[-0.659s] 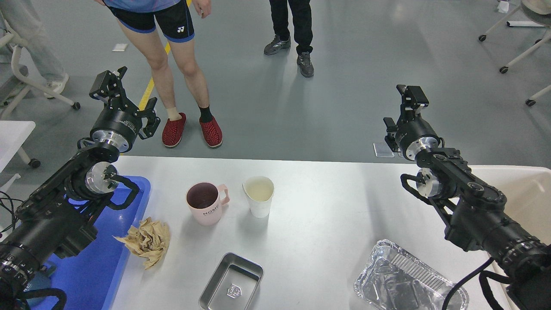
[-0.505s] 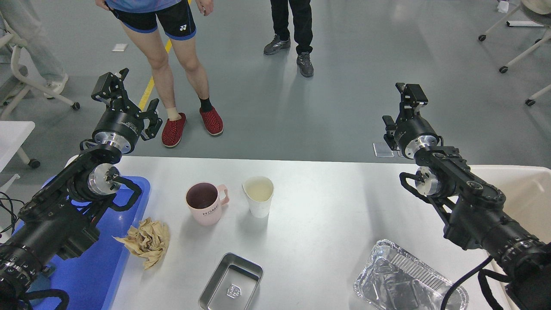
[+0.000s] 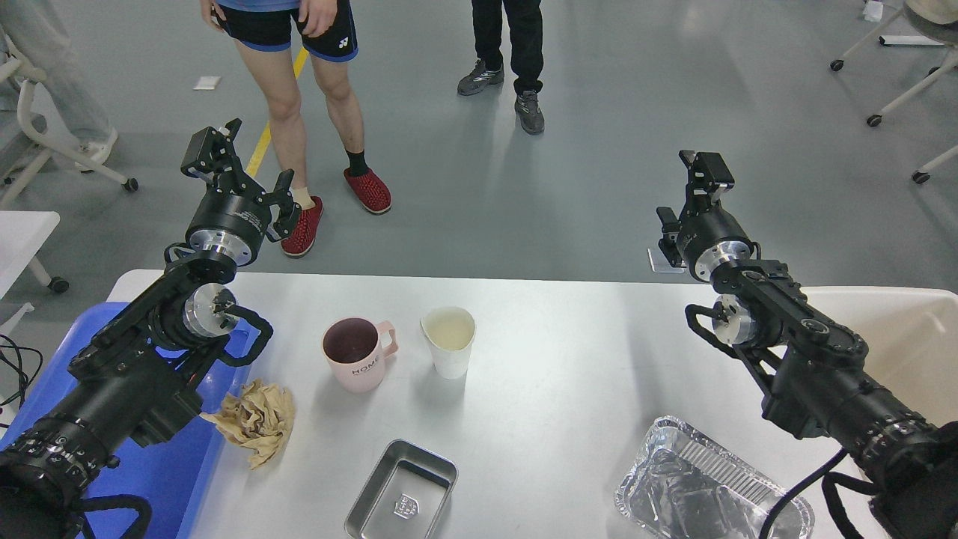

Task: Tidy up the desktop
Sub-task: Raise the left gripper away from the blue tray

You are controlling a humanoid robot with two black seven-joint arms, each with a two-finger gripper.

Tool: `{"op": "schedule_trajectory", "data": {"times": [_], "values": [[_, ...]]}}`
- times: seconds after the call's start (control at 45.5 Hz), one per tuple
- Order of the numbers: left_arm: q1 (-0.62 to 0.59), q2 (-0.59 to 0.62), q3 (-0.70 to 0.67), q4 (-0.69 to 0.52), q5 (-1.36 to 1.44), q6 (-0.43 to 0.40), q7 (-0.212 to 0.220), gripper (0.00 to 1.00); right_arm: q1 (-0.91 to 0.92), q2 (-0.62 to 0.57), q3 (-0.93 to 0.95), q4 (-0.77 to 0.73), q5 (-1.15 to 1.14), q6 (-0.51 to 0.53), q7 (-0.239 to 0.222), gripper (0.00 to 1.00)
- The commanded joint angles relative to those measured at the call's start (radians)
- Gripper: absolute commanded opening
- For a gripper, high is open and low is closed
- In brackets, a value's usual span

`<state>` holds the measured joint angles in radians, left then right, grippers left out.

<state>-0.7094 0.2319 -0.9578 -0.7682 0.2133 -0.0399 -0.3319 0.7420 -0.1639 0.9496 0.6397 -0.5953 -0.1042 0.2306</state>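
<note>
The foil tray (image 3: 711, 490) and the steel tray (image 3: 402, 490) are both running off the bottom edge, so their near sides are not showing. The blue tray (image 3: 161, 468) is lying largely under the left arm, and the crumpled brown paper (image 3: 254, 419) is sitting at its right rim, its left end slipping behind that arm. The two people standing on the floor are being cut off at the top, only legs and shoes showing.

The left gripper (image 3: 243, 168) is hanging with its fingers spread apart and nothing between them. The right gripper (image 3: 692, 198) is pointing away from the camera; one finger is standing tall and the other short, and I cannot tell whether it is open or closed.

The desktop (image 3: 569, 352) is lying below and nearer than both grippers, which are hovering over the floor just beyond its far edge, the left one past the far left corner, the right one toward the far right. On it a pink mug (image 3: 355, 355) and a white paper cup (image 3: 449, 344) are standing upright, close together but apart, near the middle.

The white top is looking smooth and slightly glossy. Grey floor is stretching behind it, with a yellow line, wheeled chair legs at right, and a cream-coloured surface (image 3: 909, 337) adjoining the desktop at right.
</note>
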Motion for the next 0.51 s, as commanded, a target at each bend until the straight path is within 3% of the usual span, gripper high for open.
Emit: {"op": "schedule_trajectory", "data": {"times": [0.0,0.154,0.351,0.483], "values": [[0.004,0.030,0.016,-0.039,0.000,0.006,0.022,0.97,0.002,0.004,0.000,-0.002,0.000,0.000,-0.001,1.00],[0.005,0.205,0.115,-0.166,0.000,0.006,0.123,0.96,0.002,0.006,0.000,-0.003,0.000,0.000,0.001,1.00],[0.011,0.529,0.410,-0.425,0.003,0.002,0.128,0.96,-0.001,0.007,0.000,-0.003,-0.001,0.000,0.000,1.00],[0.005,0.762,0.522,-0.620,0.008,-0.043,0.131,0.97,0.004,0.018,0.000,-0.002,0.000,0.000,-0.001,1.00]]}}
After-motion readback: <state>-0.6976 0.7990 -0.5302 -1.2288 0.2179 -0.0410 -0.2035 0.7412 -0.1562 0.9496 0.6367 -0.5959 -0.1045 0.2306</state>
